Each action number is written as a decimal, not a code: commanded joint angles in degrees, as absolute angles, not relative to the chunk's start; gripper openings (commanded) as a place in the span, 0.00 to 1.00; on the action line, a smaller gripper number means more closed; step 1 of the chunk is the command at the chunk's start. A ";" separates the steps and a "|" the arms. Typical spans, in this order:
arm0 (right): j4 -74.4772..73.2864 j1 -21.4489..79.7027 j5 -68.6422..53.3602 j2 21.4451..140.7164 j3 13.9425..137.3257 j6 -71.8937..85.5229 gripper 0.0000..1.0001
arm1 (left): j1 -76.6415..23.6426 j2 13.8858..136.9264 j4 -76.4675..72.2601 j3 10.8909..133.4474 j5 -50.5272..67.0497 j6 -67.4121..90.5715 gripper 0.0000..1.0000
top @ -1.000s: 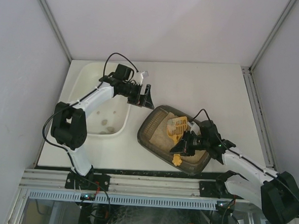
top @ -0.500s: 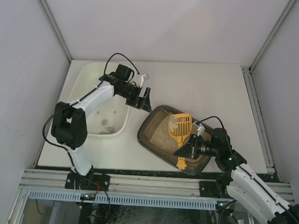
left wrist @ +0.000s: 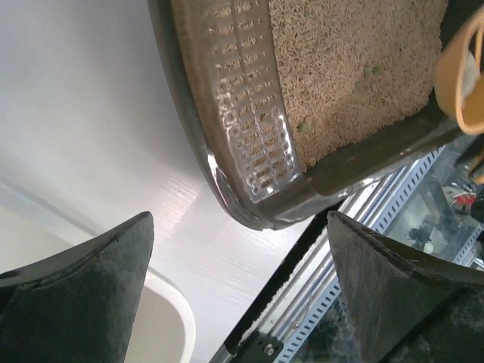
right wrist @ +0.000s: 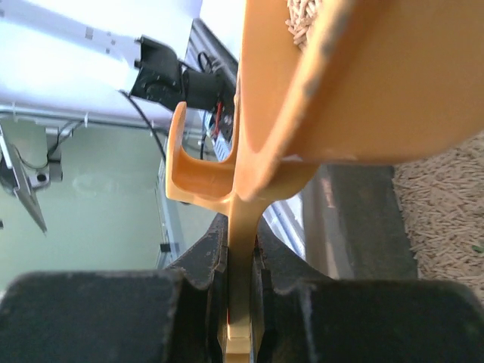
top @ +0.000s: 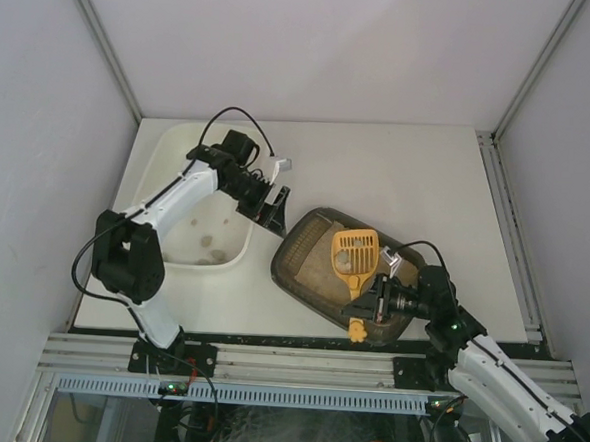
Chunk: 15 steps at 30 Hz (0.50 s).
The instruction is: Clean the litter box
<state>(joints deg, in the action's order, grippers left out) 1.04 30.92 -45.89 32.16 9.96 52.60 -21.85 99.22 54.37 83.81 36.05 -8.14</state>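
My left gripper (top: 274, 218) hangs wide open and empty just off the litter box's (top: 296, 243) upper-left rim. My right gripper (top: 372, 304) pinches the scoop (top: 354, 252) handle over the box's lower edge.

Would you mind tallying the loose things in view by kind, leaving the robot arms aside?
Litter box: 1
Tub: 1
Scoop: 1
Litter clumps: several
Total: more than 3
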 commanded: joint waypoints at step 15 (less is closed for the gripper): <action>-2.36 23.50 -43.01 32.79 11.42 50.06 0.00 | -22.02 91.59 59.08 83.31 32.11 -14.65 1.00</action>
<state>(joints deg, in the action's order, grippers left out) -0.80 28.42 -41.91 35.27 10.66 51.59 -21.85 94.59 59.46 83.81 32.93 -13.28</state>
